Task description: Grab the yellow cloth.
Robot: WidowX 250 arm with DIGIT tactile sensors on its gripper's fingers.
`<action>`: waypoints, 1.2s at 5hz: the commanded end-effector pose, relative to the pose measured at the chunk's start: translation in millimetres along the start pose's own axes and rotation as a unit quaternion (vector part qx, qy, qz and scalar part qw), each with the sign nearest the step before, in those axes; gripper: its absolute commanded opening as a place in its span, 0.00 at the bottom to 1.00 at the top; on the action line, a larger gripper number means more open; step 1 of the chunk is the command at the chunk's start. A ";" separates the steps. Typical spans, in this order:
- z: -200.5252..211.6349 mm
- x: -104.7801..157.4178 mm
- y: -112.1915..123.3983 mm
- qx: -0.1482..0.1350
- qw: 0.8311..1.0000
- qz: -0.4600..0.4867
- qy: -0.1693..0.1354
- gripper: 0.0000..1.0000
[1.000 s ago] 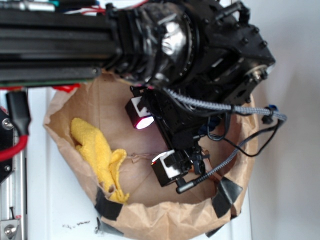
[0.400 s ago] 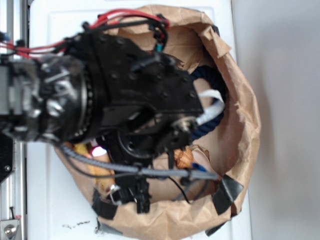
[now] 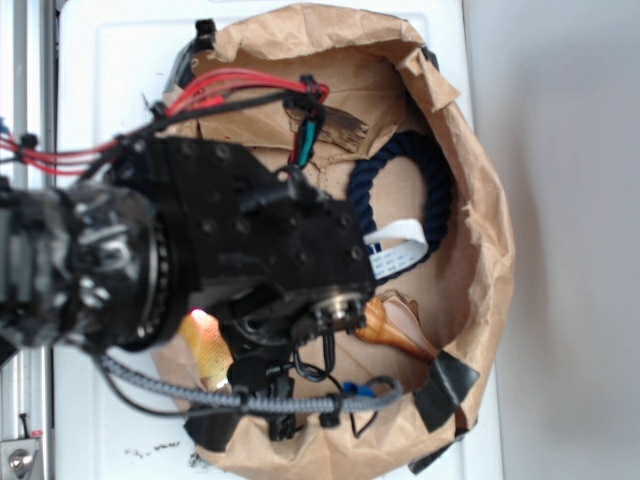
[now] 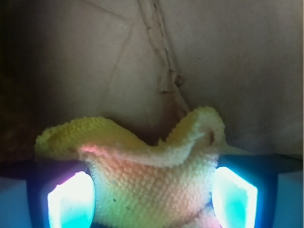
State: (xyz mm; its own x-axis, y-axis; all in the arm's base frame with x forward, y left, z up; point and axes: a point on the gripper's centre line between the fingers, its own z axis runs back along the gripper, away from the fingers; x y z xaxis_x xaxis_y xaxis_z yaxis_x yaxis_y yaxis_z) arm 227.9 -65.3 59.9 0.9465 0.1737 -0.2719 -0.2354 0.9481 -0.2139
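A: Item one, yellow cloth (image 4: 152,166). Location?

B: Lower centre of the wrist view, lying between the two glowing fingers (image 4: 71,202), one at lower left, one at lower right. In the exterior view only a small lit patch of the yellow cloth (image 3: 208,350) shows, lower left of centre, under the black arm (image 3: 230,250).

A: Item two, gripper (image 4: 152,199). State?

B: Fingers apart, one on each side of the cloth. The terry bulges up between them and fills the gap. Whether the pads already press the fabric, I cannot tell; they look at least very close to it on both sides.

A: The relation that matters?

B: The cloth lies straight between the fingers, not off to a side. Its visible fold runs roughly left to right in the wrist view, a raised lip curling at upper right. My judgement: what remains is to bring the fingers together; no sideways shift looks needed.

A: Item three, surroundings.

B: Brown paper bag (image 3: 480,200), rolled down into a bowl, taped at the lower edge. Dark blue rope (image 3: 430,190), upper right inside the bag, well apart from the cloth. Tan seashell (image 3: 390,325), right of centre, near the arm's wrist. A crease in the paper runs up from the cloth in the wrist view.
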 end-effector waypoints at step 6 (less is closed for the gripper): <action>120.0 -46.9 13.3 -0.080 0.979 -0.034 -0.183 0.00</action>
State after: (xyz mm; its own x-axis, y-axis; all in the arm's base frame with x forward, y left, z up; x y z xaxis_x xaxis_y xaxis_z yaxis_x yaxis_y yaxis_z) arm 211.2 -36.0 172.2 0.9740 0.2233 0.0392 -0.1945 0.9118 -0.3617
